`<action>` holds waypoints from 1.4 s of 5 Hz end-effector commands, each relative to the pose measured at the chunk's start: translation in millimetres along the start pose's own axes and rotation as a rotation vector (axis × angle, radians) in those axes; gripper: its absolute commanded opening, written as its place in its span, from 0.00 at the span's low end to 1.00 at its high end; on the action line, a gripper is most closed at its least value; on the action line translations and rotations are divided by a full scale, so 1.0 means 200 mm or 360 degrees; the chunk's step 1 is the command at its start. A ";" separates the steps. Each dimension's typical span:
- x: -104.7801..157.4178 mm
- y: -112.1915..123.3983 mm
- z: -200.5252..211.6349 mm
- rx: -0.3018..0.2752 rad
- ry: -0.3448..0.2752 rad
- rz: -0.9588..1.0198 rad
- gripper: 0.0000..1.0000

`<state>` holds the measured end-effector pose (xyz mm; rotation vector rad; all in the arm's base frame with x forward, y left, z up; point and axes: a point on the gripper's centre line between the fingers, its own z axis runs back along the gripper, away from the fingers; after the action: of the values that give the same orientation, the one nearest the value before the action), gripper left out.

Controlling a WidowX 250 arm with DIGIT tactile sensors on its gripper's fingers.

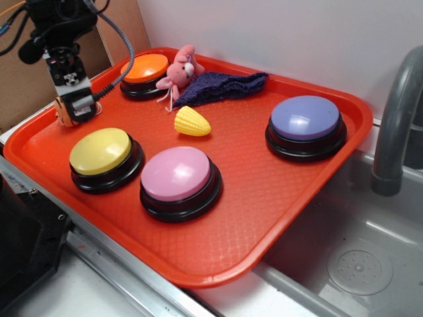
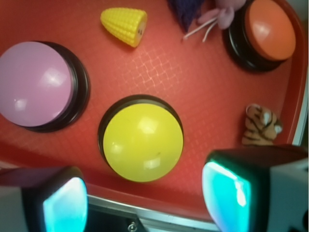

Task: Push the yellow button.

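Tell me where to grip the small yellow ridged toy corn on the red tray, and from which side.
Grip the small yellow ridged toy corn across its thicker middle, coming straight down from above. It lies on its side on the red plastic tray, tapering to one end, so the jaws should close across the narrow width, not along its length. The open gripper has free tray on both sides of the corn.

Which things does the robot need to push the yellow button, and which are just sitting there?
Needed:
yellow button
gripper

Just sitting there:
pink button
purple button
orange button
toy corn
pink plush toy
purple cloth
small tiger toy
red tray
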<state>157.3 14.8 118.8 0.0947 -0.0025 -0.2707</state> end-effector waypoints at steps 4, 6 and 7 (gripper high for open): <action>0.06 0.08 0.15 0.0028 -0.0101 0.0582 1.00; 0.06 0.10 0.19 -0.0002 -0.0115 0.0583 1.00; 0.06 0.10 0.21 -0.0009 -0.0108 0.0579 1.00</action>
<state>159.9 23.0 150.3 0.0736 -0.0425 0.0771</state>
